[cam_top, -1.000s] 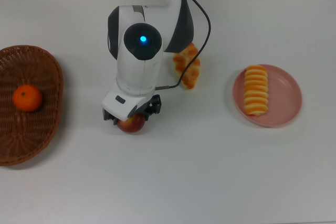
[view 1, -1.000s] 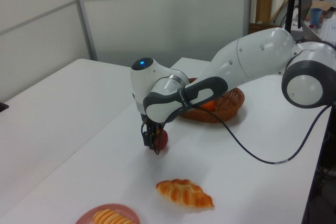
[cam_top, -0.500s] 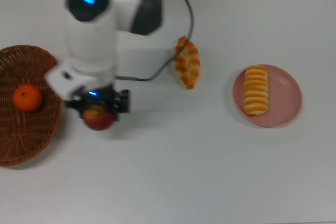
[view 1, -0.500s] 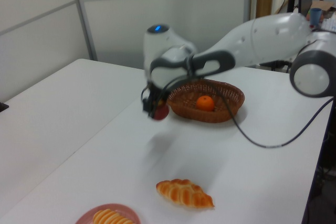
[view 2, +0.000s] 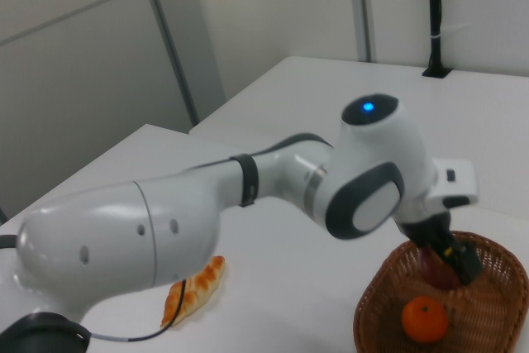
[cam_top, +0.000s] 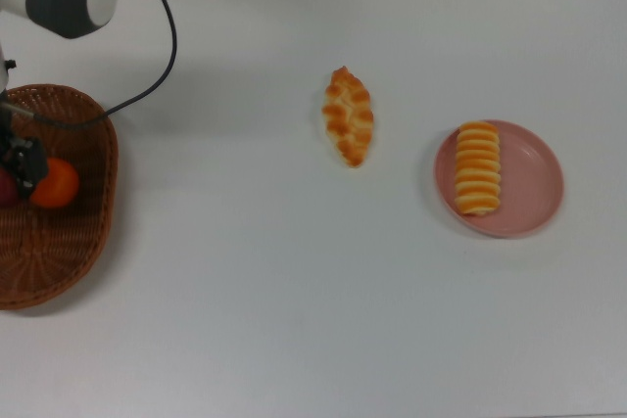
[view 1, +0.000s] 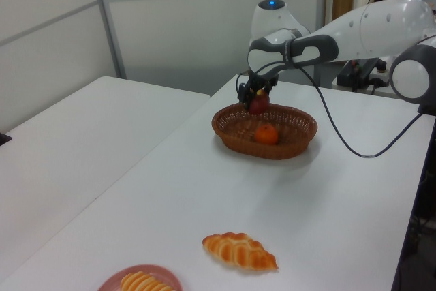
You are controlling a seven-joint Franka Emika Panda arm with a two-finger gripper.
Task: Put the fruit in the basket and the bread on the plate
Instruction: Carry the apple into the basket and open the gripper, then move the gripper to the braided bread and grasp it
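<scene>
Hovering over the basket [view 1: 269,129], at the top view's left edge of the table [cam_top: 294,291], the gripper [view 1: 255,95] is clamped on the apple [view 1: 259,104], held clear above the weave. Judgement: lower until the apple sits just beside the mandarin [view 1: 266,133], not on it, then release; dropping from this height risks a bounce or roll. Basket: large oval reddish-brown wicker. Plate [cam_top: 534,183]: pink, bearing the ridged loaf [cam_top: 477,167]. Braided loaf [cam_top: 349,128] lies on the table, well apart from the plate. Apple: red, round, partly hidden by fingers.
</scene>
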